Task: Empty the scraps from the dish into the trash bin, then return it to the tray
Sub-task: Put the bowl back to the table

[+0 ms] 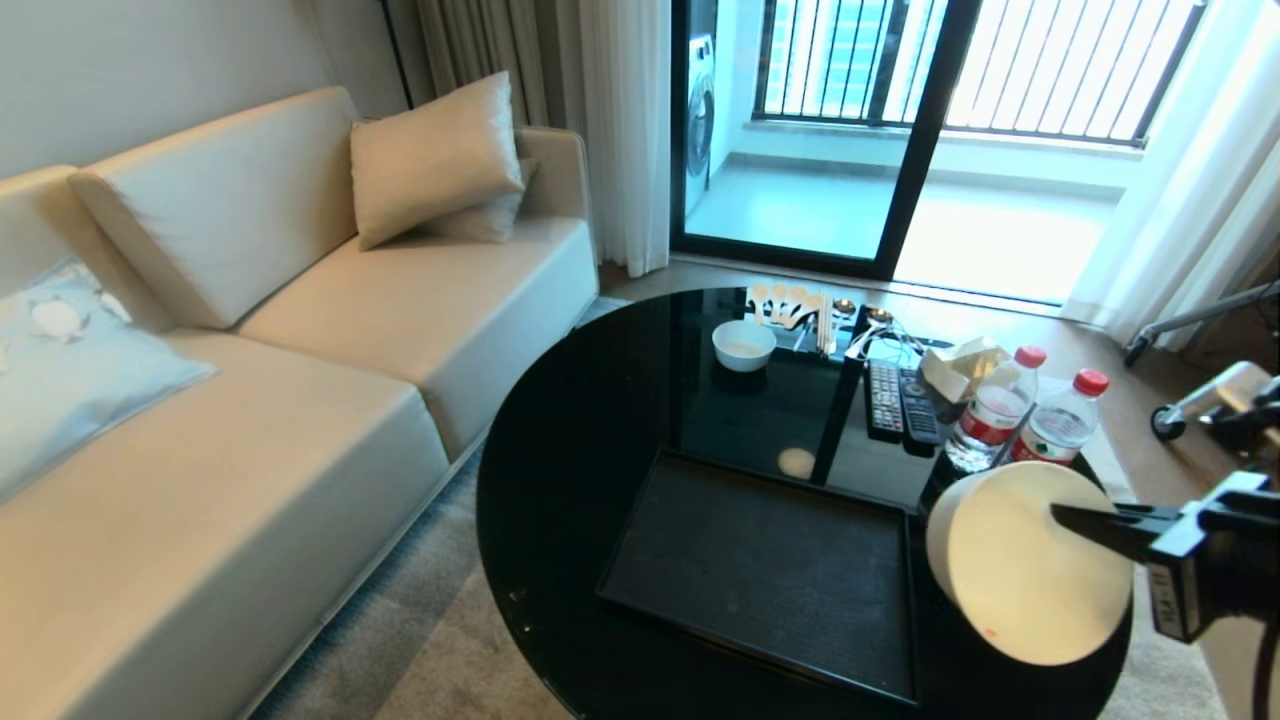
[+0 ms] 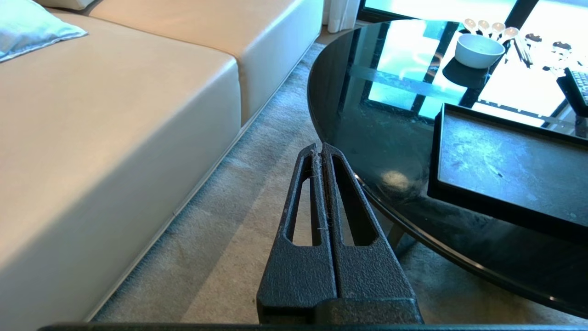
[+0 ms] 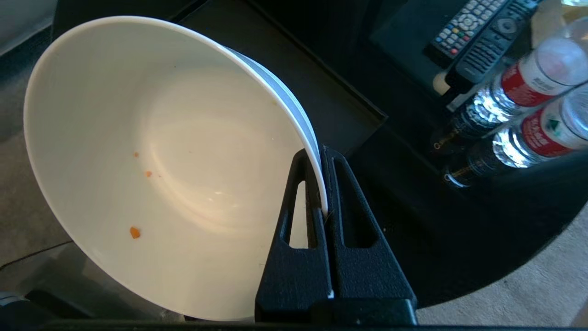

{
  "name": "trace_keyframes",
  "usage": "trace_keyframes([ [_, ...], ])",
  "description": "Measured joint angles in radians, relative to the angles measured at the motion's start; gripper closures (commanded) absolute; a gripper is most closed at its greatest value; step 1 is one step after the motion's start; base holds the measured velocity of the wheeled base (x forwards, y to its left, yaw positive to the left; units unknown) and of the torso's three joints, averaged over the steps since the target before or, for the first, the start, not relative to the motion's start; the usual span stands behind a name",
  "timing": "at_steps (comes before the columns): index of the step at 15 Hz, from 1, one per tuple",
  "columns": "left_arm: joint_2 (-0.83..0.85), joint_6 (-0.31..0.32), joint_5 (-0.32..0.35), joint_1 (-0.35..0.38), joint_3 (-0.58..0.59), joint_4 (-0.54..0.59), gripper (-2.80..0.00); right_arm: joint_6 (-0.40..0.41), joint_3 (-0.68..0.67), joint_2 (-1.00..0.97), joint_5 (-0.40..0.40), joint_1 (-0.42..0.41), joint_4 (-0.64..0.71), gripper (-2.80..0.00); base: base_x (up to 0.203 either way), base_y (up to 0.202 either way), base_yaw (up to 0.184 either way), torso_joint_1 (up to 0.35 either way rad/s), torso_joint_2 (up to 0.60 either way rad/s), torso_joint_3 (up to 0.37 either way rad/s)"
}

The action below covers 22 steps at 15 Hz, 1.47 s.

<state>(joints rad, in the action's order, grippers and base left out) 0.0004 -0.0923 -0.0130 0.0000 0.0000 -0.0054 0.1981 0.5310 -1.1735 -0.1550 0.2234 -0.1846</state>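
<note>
One sofa (image 1: 250,380) flanked one round table (image 1: 580,470), which bore one black tray (image 1: 760,570), two bottles (image 1: 1020,420), two remotes (image 1: 900,400) and a smaller bowl (image 1: 743,345). One dish (image 1: 1010,580) hung tilted over the table's right edge beside the tray, its rim clamped by the right gripper (image 3: 321,184). Only the right wrist view showed three orange crumbs (image 3: 134,232) inside. The left gripper (image 2: 320,149) hung clenched, empty, over carpet.
</note>
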Motion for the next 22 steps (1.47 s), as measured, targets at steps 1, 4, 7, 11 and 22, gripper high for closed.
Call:
trace_keyframes([
  [1, 0.000, 0.000, 0.000, 0.000, 0.000, 0.000, 0.00, 0.000, 0.013, -0.064, 0.015, 0.028, -0.022, 0.00, 0.000, 0.000, 0.000, 0.000, 0.00, 0.000],
  [4, 0.000, 0.000, 0.000, 0.000, 0.000, 0.000, 0.00, -0.026, 0.054, -0.251, 0.093, 0.112, -0.109, 0.00, 0.000, 0.000, 0.000, 0.000, 0.00, 0.000],
  [7, 0.000, 0.000, 0.000, 0.000, 0.000, 0.000, 0.00, -0.126, 0.131, -0.426, 0.183, 0.207, -0.147, 0.00, 0.000, 0.000, 0.000, 0.000, 0.00, 0.000],
  [11, 0.000, 0.000, 0.000, 0.000, 0.000, 0.000, 0.00, -0.260, 0.275, -0.631, 0.278, 0.297, -0.145, 0.00, 0.000, 0.000, 0.000, 0.000, 0.00, 0.000],
  [22, 0.000, 0.000, 0.000, 0.000, 0.000, 0.000, 0.00, -0.661, 0.661, -0.914, 0.306, 0.319, 0.326, 0.00, 0.000, 0.000, 0.000, 0.000, 0.00, 0.000],
])
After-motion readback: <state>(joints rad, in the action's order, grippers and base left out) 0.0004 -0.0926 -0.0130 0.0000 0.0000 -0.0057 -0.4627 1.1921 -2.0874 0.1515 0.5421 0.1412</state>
